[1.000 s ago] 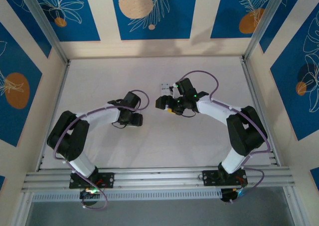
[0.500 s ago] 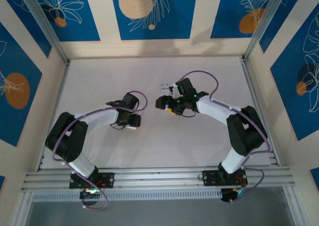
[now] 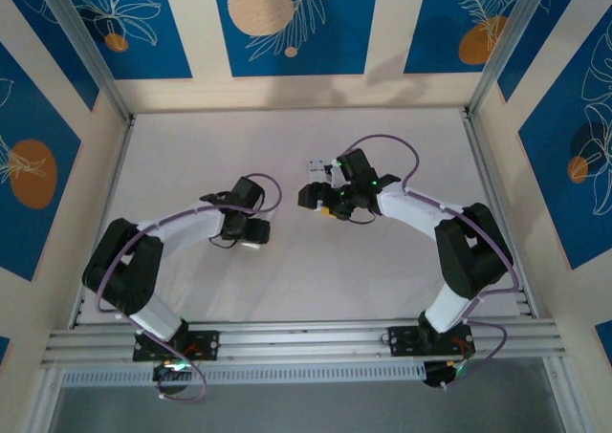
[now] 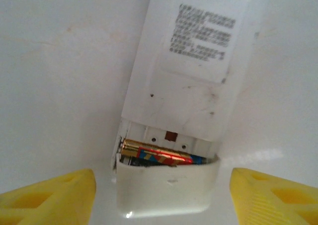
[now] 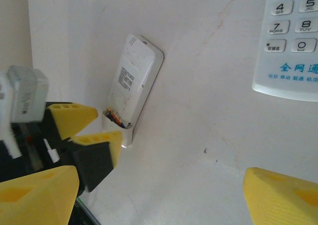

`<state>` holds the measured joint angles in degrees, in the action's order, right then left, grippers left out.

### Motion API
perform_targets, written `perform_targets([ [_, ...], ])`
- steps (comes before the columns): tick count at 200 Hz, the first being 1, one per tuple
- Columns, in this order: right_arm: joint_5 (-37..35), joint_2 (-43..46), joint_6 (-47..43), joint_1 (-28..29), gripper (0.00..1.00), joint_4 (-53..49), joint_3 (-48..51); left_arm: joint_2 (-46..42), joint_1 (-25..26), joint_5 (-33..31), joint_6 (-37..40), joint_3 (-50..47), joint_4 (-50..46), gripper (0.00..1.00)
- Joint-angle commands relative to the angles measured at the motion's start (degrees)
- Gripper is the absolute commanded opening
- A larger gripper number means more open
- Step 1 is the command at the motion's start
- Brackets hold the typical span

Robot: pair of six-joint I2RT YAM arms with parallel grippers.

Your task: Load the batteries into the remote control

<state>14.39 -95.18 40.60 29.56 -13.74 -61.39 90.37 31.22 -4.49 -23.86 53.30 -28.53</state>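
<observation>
White table: remote, batteries inside, flanked by spread left gripper; right gripper spread wide.

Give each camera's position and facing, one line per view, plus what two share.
Top external: above and behind, looking down on the table, both arms whole.
Left wrist: looks down on the face-down remote, batteries in its bay, left gripper fingertips flanking.
Right wrist: faces the keypad remote and left gripper; right gripper fingertips at bottom.
Shared: both wrists see the face-down remote.
</observation>
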Motion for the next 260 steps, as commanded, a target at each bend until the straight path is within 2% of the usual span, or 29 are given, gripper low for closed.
perform_targets([
  [1,0.4,0.5,0.2,0.1,0.86,-1.3,-1.5,-2.5,-0.7,2.4,4.2,5.4,-1.0,0.75],
  [29,0.6,1.3,0.5,-0.4,0.86,-0.8,-0.4,5.5,-0.8,3.2,8.4,14.0,-4.4,0.78],
  [65,0.7,3.2,0.1,-1.0,0.86,-0.9,0.9,15.4,-1.5,1.2,10.1,21.7,-5.6,0.82],
  [112,1.1,4.8,-0.5,-2.0,0.87,-1.1,2.2,20.1,-2.3,-0.8,10.8,23.2,-5.7,0.86],
  [125,1.3,4.8,-0.4,-2.1,0.87,-0.9,2.4,20.9,-2.7,0.0,10.8,23.1,-5.7,0.83],
  [144,1.5,4.7,-0.1,-2.1,0.87,-0.7,2.5,21.7,-3.2,2.4,9.7,22.6,-5.4,0.73],
  [181,1.8,4.7,0.4,-2.1,0.87,-0.8,2.0,20.6,-4.3,2.1,0.1,20.4,-3.9,0.59],
  [212,1.8,5.5,0.2,-2.0,0.87,-1.1,1.8,16.7,-4.3,-2.6,-15.1,17.1,-2.0,0.51],
  [231,1.8,6.2,0.0,-2.1,0.87,-0.9,2.4,16.9,-4.0,-4.5,-26.8,18.7,-5.8,0.53],
  [242,1.8,6.7,0.0,-2.1,0.87,-0.8,2.9,17.3,-3.0,-4.4,-30.7,19.5,-6.5,0.54],
  [260,1.8,7.4,-0.1,-2.4,0.87,-0.5,3.7,18.3,-0.9,-8.0,-39.7,21.8,-11.0,0.55],
])
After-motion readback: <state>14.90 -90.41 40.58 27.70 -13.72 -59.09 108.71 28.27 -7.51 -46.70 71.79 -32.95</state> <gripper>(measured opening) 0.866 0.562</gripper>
